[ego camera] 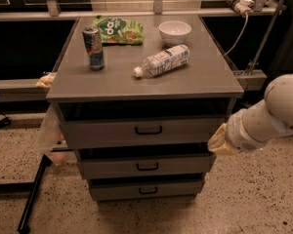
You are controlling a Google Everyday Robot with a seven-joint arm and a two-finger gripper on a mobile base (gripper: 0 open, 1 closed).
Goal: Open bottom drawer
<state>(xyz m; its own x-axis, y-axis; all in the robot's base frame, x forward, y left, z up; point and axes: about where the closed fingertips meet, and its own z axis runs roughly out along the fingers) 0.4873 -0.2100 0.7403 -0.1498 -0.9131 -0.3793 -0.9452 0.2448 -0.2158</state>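
The gripper (216,143) hangs by the desk's (205,77) right edge, level with the middle drawer (112,167); it is pinched shut; the bottom drawer (118,190) sits lowest, seemingly closed, untouched.

The hand (218,143) hangs at the bench's (117,87) right front corner, at 2 o'clock from the middle drawer (185,165). Toward 8 o'clock from it, speckled floor (244,204) leaves an open way to the bottom drawer (117,191). The wider middle drawer sits close at that drawer's 12 o'clock. At its 9 o'clock, a plastic bag (50,130) and a slanted black pole (33,196) crowd the left side.
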